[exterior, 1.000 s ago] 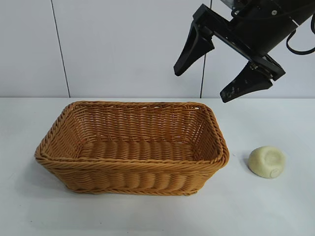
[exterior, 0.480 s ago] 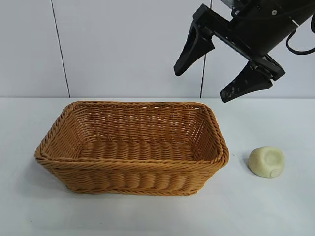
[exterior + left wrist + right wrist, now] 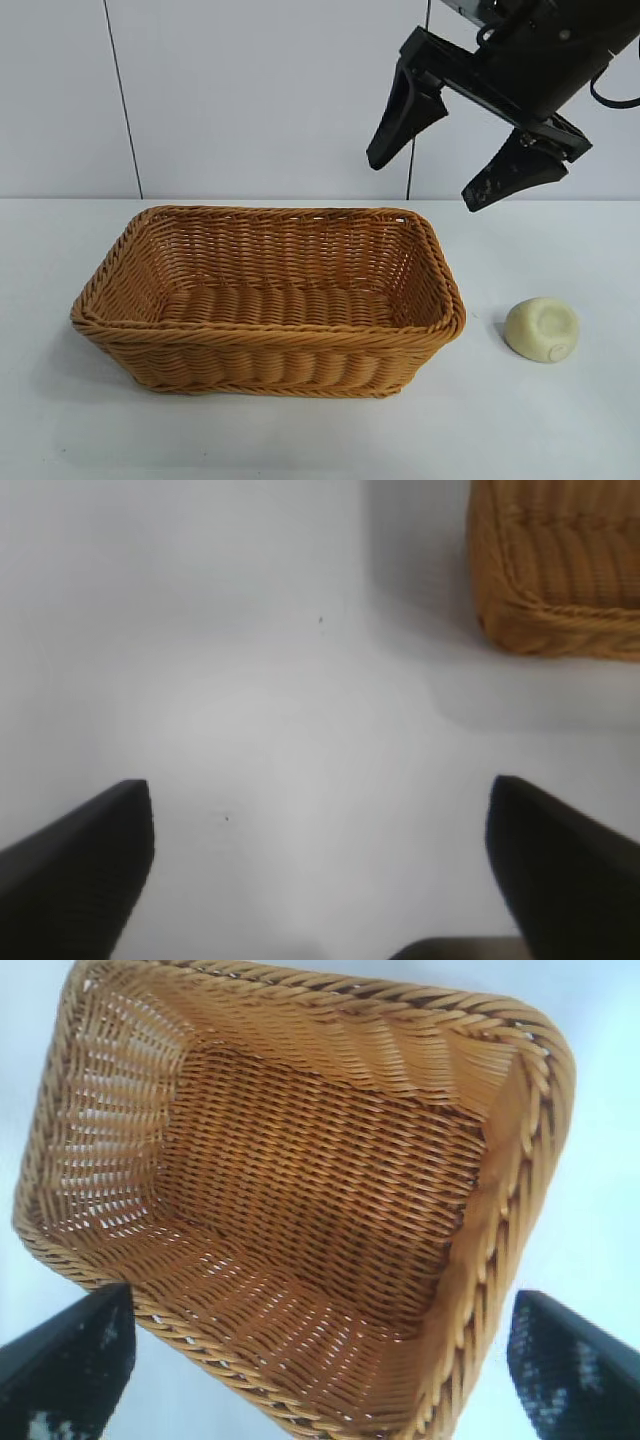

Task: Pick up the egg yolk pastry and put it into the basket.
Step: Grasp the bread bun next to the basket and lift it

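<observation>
The pastry (image 3: 541,329) lies on the bench (image 3: 560,420) just right of the basket (image 3: 268,300), untouched. The right gripper (image 3: 447,168) is held wide and empty, high above the basket's right end; a descent from there could strike the rim and miss the pastry. The left gripper (image 3: 320,865), also wide and empty, is kept over bare bench beside the basket.

The right gripper (image 3: 428,180) is matte black — two long, tapering wedge-shaped fingers (image 3: 400,115) on a blocky black crossbar, with a black cable looping behind it. The left gripper (image 3: 320,865) shows the same dark, blunt-tipped fingers.
</observation>
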{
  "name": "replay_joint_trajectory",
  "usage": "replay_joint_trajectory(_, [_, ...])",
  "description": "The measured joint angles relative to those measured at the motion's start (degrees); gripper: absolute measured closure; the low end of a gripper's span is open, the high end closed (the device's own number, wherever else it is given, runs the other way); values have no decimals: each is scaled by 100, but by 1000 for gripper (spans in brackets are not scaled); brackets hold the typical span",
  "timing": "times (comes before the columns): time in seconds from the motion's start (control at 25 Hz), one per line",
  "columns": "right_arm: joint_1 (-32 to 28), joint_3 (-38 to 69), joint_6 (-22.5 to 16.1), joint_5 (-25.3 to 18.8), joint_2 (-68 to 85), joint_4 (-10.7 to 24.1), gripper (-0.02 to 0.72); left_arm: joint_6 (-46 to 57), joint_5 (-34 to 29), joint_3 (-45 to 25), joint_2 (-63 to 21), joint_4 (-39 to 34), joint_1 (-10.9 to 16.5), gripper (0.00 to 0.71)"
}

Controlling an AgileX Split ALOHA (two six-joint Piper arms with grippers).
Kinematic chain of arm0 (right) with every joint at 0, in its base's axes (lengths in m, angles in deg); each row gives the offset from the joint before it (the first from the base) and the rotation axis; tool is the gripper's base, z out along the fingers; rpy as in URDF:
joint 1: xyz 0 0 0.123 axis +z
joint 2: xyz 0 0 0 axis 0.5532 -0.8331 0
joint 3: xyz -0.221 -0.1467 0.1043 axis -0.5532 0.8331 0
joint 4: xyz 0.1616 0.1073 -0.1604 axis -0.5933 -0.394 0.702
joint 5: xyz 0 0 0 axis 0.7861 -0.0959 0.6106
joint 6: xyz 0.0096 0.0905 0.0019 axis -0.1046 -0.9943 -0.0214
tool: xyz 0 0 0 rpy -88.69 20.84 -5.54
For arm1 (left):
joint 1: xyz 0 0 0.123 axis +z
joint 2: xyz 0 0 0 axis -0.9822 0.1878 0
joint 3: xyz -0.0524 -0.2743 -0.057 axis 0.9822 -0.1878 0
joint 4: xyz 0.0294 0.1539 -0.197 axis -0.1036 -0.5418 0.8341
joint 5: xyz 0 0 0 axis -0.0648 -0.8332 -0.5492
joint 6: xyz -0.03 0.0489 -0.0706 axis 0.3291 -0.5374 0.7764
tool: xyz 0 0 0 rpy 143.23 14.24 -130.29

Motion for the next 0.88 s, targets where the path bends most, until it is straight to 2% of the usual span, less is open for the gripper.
replay_joint_trajectory(0.2, [-335, -28, -544, -100, 0, 830, 6, 0, 0, 0, -22, 1, 0, 16])
replay_joint_trajectory(0.32, [-657, -28, -694, -151, -5, 1089, 6, 0, 0, 0, -22, 1, 0, 16])
replay_joint_trajectory(0.64, [-973, -33, -747, -142, -653, 1202, 6, 0, 0, 0, -22, 6, 0, 15])
replay_joint_trajectory(0.88, [-973, -33, -757, 162, -1488, 1226, 6, 0, 0, -6, -22, 6, 0, 15])
